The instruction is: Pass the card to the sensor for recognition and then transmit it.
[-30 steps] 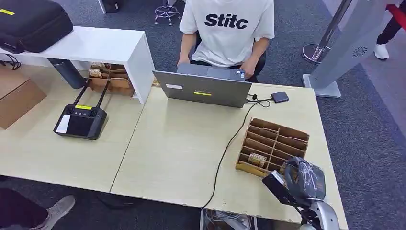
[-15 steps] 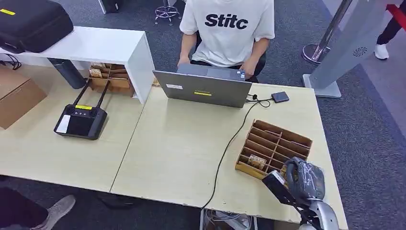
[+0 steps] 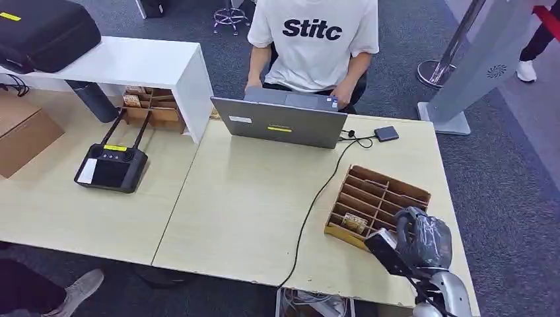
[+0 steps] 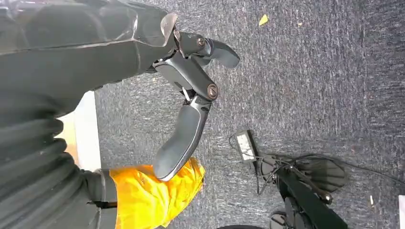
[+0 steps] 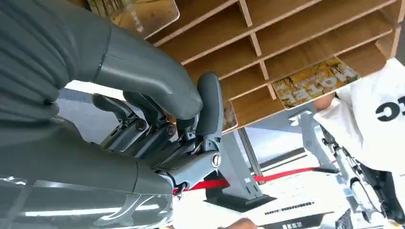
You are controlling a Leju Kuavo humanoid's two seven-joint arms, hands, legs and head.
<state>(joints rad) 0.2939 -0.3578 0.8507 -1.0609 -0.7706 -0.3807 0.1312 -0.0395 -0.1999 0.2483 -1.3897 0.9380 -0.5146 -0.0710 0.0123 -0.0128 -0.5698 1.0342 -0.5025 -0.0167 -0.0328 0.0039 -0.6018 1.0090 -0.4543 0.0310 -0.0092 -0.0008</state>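
A pale wooden table made of two tops pushed together fills the middle of the head view, standing on dark grey carpet. At its far edge a person in a white T-shirt sits behind an open grey laptop. A black cable runs from beside the laptop across the table and over the near edge, and a small dark box lies close to the laptop's right side. On the left half of the table sit a black handheld controller with two antennas and a cardboard box. A white shelf stands over that side, carrying a black case. A grey stand rises from the carpet beyond the table's right end.

Near the right front corner lies a wooden slotted rack. A card sits in one of its near slots. The right hand is at the rack's near right corner; in the right wrist view its fingers curl in against the rack's edge, where a card seems to sit between them and the thumb, though I cannot tell whether it is actually gripped.

The left hand hangs over the carpet, fingers loosely apart and holding nothing.
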